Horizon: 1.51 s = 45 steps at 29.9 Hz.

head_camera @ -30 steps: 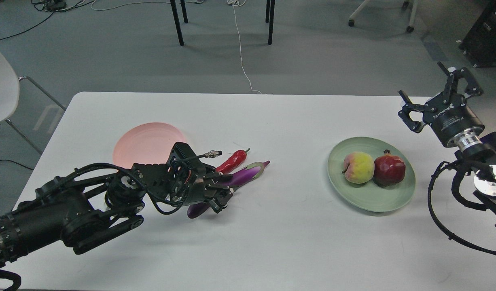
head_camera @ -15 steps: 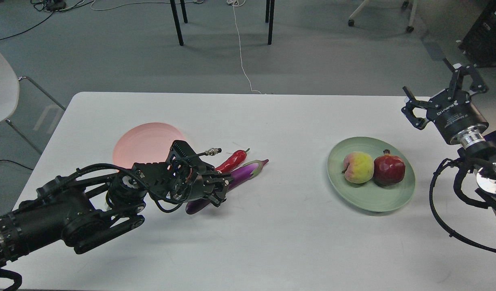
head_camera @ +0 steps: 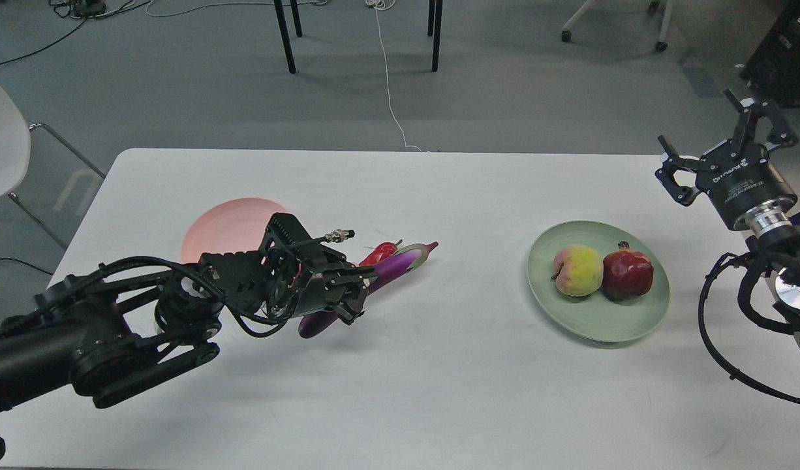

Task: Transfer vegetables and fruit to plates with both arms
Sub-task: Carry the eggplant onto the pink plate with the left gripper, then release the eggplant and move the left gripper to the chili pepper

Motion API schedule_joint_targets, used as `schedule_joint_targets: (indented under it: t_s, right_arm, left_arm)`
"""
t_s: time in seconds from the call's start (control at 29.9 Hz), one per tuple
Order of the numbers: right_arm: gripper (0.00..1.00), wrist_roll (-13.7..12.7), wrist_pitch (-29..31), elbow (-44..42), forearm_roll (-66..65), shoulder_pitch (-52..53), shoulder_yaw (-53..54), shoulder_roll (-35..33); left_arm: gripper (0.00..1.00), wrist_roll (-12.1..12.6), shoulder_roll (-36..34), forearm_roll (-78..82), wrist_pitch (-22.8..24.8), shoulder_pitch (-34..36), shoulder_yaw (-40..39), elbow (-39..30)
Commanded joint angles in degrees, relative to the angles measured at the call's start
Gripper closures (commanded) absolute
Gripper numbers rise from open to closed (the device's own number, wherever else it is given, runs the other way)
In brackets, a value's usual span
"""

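Note:
My left gripper is shut on the purple eggplant around its lower half and holds it tilted, just off the white table, cap pointing up and to the right. The red chili pepper lies behind the eggplant, mostly hidden by it. The pale pink plate sits bare behind my left wrist. The pale green plate at the right holds the peach and the pomegranate side by side. My right gripper is open and empty, raised beyond the table's right edge.
The white table has rounded far corners. A white chair stands at the left. Black table legs and a white cable are on the grey floor behind.
My left gripper has lifted the eggplant a little and drawn it up and left, so it now covers more of the chili. My right gripper has moved right and slightly back, away from the green plate.

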<state>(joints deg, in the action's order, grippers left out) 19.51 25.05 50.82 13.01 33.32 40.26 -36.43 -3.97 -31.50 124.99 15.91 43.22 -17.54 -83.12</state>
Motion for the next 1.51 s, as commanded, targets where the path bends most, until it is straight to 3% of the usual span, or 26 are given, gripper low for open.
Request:
schedule_joint_targets:
  t_s: [0.0, 0.17, 0.4, 0.6, 0.74, 0.84, 0.9, 1.0, 1.04, 1.24, 1.41, 1.47]
  right_arm:
    - [0.02, 0.0, 0.0, -0.02, 0.0, -0.1, 0.0, -0.04]
    - [0.02, 0.0, -0.53, 0.07, -0.09, -0.1, 0.0, 0.22]
    - [0.02, 0.0, -0.97, 0.34, -0.18, -0.01, -0.09, 0.66]
    - [0.02, 0.0, -0.97, 0.34, -0.26, 0.08, -0.09, 0.58]
    - [0.02, 0.0, -0.97, 0.34, -0.26, 0.08, -0.09, 0.4]
    - [0.02, 0.0, -0.97, 0.34, -0.26, 0.08, -0.09, 0.14]
    - [0.02, 0.0, -0.97, 0.25, -0.26, 0.08, -0.09, 0.13]
    - [0.02, 0.0, -0.97, 0.25, -0.26, 0.08, -0.09, 0.05]
    - [0.02, 0.0, -0.97, 0.25, -0.26, 0.08, -0.09, 0.05]
    - [0.02, 0.0, -0.97, 0.34, -0.26, -0.1, -0.09, 0.14]
    - [0.02, 0.0, -0.97, 0.34, -0.26, -0.54, 0.0, 0.05]
    - [0.02, 0.0, -0.97, 0.34, -0.26, -0.71, 0.0, -0.04]
  left_arm:
    - [1.0, -0.07, -4.08, -2.02, 0.09, 0.98, -2.67, -1.43]
    - [0.98, -0.69, -11.03, -5.28, 0.0, 2.66, -2.32, 0.59]
    - [0.96, -2.88, -10.86, -5.9, -1.23, 1.52, -1.88, 12.19]
    - [0.75, -2.71, -8.58, -8.88, -1.85, -0.59, -1.79, 15.18]
    - [0.69, -2.71, -7.87, -8.89, -1.85, -1.03, -1.7, 16.5]
    - [0.38, -2.62, -7.79, -9.06, -1.93, -1.21, -1.79, 17.47]
    - [0.32, -2.71, -7.79, -9.06, -2.2, -1.03, -1.79, 17.56]
    - [0.07, -2.8, -7.52, -10.72, -4.21, -0.77, -2.93, 17.21]
    - [0.04, -2.8, -7.52, -13.0, -5.79, -0.68, -2.93, 16.86]
    - [0.04, -2.19, -7.0, -23.39, -7.91, 4.93, -2.58, 13.44]
    - [0.04, 1.41, -3.32, -23.21, -7.65, 8.98, -1.79, 8.42]
    - [0.05, 1.68, -1.03, -22.69, -7.65, 9.34, -0.83, 8.42]
